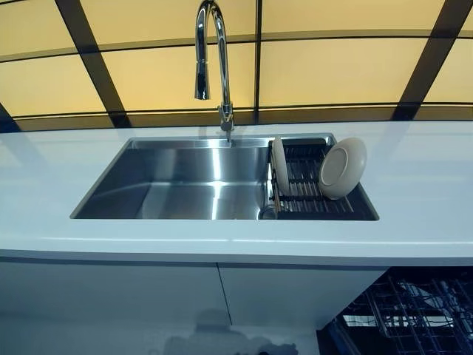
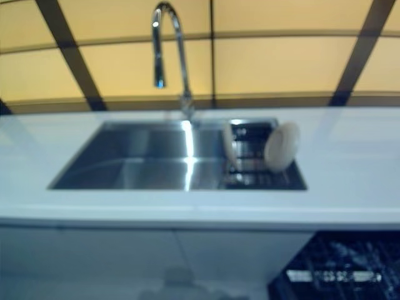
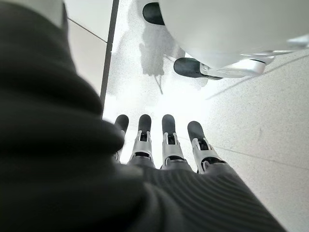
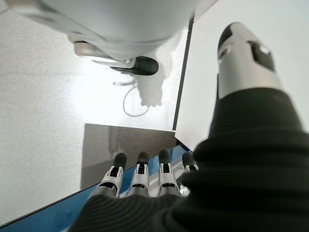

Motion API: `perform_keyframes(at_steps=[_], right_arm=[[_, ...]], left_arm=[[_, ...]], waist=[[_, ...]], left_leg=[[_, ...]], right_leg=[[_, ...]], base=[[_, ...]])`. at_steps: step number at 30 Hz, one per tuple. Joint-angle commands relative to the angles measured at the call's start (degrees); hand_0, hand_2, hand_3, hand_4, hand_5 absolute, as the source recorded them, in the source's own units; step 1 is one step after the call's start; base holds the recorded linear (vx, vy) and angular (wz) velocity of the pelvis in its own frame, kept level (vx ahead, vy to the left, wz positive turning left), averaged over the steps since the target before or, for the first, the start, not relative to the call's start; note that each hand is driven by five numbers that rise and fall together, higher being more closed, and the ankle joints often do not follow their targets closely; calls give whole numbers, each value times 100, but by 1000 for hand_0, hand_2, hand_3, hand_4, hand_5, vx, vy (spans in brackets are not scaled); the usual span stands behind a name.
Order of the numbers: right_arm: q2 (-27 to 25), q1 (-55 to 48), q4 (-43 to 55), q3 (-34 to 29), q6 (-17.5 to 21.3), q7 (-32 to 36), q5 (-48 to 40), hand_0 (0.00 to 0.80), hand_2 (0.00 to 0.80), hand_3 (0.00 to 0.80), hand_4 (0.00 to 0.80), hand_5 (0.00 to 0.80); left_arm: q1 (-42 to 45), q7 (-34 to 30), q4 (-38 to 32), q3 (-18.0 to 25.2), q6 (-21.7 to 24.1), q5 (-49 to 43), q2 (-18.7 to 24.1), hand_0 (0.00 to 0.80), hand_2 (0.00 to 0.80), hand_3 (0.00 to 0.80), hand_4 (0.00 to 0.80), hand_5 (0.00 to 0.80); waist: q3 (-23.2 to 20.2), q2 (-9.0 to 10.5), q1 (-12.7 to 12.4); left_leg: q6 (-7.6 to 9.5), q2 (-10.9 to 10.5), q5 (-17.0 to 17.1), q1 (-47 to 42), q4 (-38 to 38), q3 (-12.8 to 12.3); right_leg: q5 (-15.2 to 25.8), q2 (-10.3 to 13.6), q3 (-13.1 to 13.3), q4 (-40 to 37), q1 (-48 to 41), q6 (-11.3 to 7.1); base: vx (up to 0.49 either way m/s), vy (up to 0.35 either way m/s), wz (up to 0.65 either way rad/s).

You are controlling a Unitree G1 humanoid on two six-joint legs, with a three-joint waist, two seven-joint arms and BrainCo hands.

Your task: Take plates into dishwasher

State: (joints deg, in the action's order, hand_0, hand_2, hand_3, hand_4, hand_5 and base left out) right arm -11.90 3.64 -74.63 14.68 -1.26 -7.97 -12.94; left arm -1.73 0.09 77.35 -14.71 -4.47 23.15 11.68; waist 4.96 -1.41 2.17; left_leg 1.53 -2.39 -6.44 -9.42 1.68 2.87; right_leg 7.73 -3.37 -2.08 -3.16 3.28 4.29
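Left eye view shows two pale plates standing on edge in a dark rack (image 1: 314, 200) at the right end of the steel sink (image 1: 185, 185). The thin plate (image 1: 279, 166) stands at the rack's left side, seen almost edge-on. The rounder plate (image 1: 343, 168) leans near the rack's right side, with its back facing out. They are apart, not touching. A tall tap (image 1: 211, 59) rises behind the sink. Down at the lower right, under the white counter (image 1: 414, 192), the dishwasher basket (image 1: 414, 310) is pulled out with its wire rows showing.

Neither hand is up at the sink. The left hand (image 3: 159, 145) hangs low with straight fingers, holding nothing, and only floor shows past it. The right hand (image 4: 145, 176) also hangs low with straight fingers and holds nothing.

The first step looks like reaching for a plate, and nothing is in the dishwasher yet. The rounder plate is nearest the dishwasher side, so the right hand is probably the best one to use. It should come down from above, pinch the top rim, and lift straight up so the plate does not bump the rack or its neighbour. Smooth plates may slip, so the hold should be firm.
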Motion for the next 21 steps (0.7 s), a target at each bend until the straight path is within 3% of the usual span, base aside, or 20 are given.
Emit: perform_keyframes(at_steps=[1,2,3,5,6,7,8,11,17,21], right_arm=[[-84,414,-63,221,180,106,-96,0,0,0,0,0],[-144,389,68,263,122,197,13,0,0,0,0,0],[-164,374,103,285,95,205,7,0,0,0,0,0],[-189,354,116,321,180,299,-178,0,0,0,0,0],[-201,421,138,295,265,462,-91,0,0,0,0,0],[-205,472,160,296,244,557,4,0,0,0,0,0],[-193,506,221,377,177,691,109,0,0,0,0,0],[-213,505,194,503,266,1174,689,0,0,0,0,0],[-283,473,258,774,257,2217,1106,0,0,0,0,0],[-589,490,833,1254,499,3092,1725,0,0,0,0,0]], left_arm=[[-259,42,168,-17,31,13,-18,0,0,0,0,0],[-287,-11,159,8,30,48,-63,0,0,0,0,0],[-296,-43,146,4,28,-7,-100,0,0,0,0,0],[-277,-62,119,-30,90,-141,-166,0,0,0,0,0],[-281,-55,56,-48,-14,-272,-154,0,0,0,0,0],[-345,-53,43,-69,-99,-324,-156,0,0,0,0,0],[-414,-5,38,-136,-118,-204,-152,0,0,0,0,0],[-461,95,16,-96,-73,-21,-17,0,0,0,0,0],[-454,34,78,108,-48,-158,382,0,0,0,0,0],[-395,-140,10,139,-205,-485,620,0,0,0,0,0]], waist=[[136,106,-38],[200,161,-67],[263,162,-84],[358,187,-94],[396,211,-92],[391,186,-107],[329,157,-120],[193,92,-161],[26,234,-285],[-93,398,-371]], left_leg=[[335,-260,-153,566,-1670,-429],[135,-208,420,1376,-2918,-422],[67,-226,566,1564,-2872,-370],[-5,-178,605,1473,-1673,-540],[110,-118,402,1222,-1090,-658],[192,-221,348,1121,-903,-521],[210,-278,459,954,-464,-295],[229,-236,653,502,332,-361],[325,-231,555,579,332,-269],[323,-207,547,605,332,-272]], right_leg=[[-779,226,103,542,-231,-307],[-771,177,-1,413,-446,-159],[-810,163,-10,426,-536,-140],[-851,213,-60,478,-646,-213],[-868,309,-76,532,-626,-297],[-793,343,-72,454,-608,-350],[-703,353,-67,331,-589,-401],[-547,377,-278,184,-542,-575],[-537,399,-383,120,-490,-616],[-488,401,-387,-84,-607,-622]], base=[[82,-98,-9],[46,-78,-3],[-4,-32,6],[22,76,11],[65,168,3],[108,217,-2],[124,182,-2],[126,110,-31],[58,-20,-15],[62,-81,17]])
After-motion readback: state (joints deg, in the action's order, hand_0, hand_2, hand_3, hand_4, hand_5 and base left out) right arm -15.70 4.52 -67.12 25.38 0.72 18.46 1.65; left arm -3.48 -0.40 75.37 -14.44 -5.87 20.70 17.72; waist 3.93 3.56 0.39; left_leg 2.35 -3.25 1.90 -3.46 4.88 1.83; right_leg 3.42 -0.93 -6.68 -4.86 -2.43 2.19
